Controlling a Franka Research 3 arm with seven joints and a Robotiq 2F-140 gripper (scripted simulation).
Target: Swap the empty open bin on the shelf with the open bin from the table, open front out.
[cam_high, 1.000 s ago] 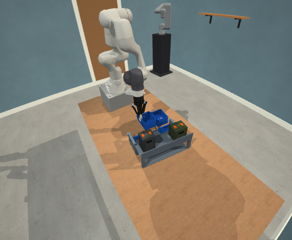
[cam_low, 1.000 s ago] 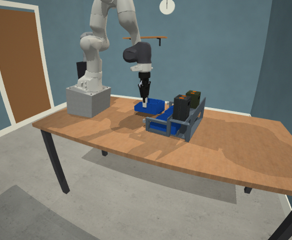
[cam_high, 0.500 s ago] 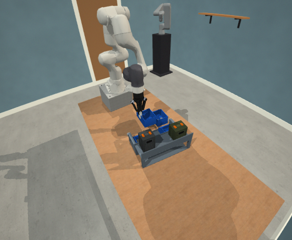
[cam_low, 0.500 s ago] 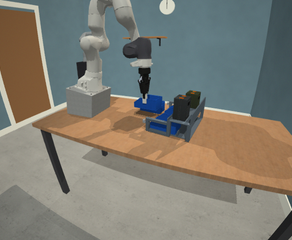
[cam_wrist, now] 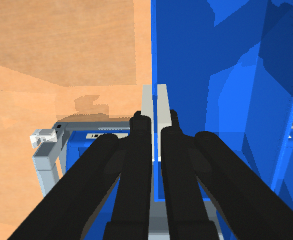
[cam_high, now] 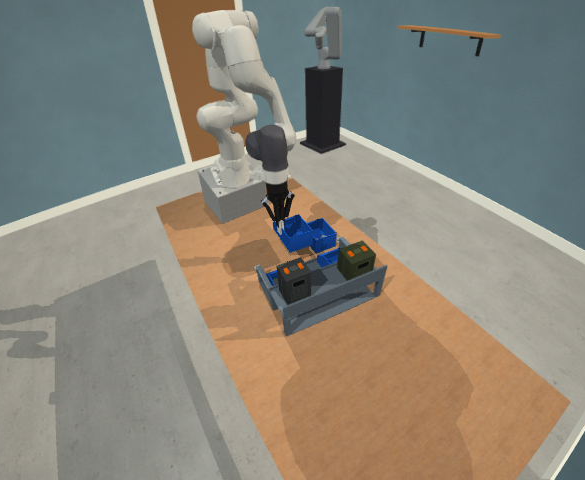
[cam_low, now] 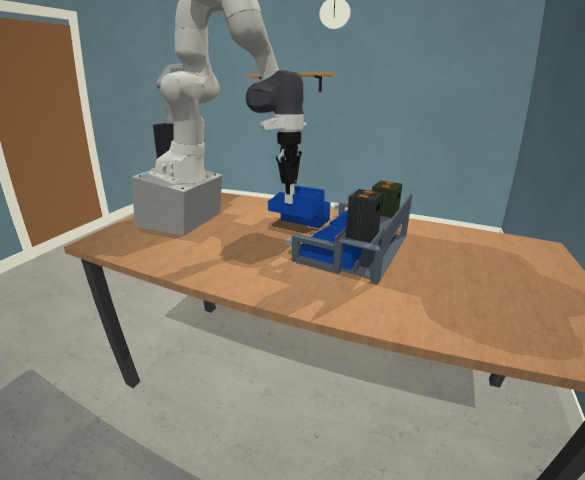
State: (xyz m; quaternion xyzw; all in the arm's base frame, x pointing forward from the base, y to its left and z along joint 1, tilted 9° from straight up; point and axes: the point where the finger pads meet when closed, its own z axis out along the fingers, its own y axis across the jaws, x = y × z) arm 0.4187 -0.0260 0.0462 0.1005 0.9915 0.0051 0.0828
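Note:
My gripper point(cam_high: 280, 224) is shut on the thin side wall of an empty blue open bin point(cam_high: 295, 233). It holds the bin slightly tilted, just above the table between the robot base and the grey shelf point(cam_high: 323, 291). In the exterior view the gripper point(cam_low: 288, 195) stands over the bin point(cam_low: 300, 204), with a shadow under it. In the wrist view the white finger pads pinch the bin's wall point(cam_wrist: 211, 75). A second blue bin point(cam_high: 323, 232) with pale parts inside stands on the table right beside it.
The shelf holds blue bins at its left end point(cam_high: 271, 277) and right end point(cam_high: 328, 256). A black box point(cam_high: 294, 281) and a green box point(cam_high: 356, 259) stand on its top board. The robot's grey base block point(cam_high: 230, 193) is behind the bins.

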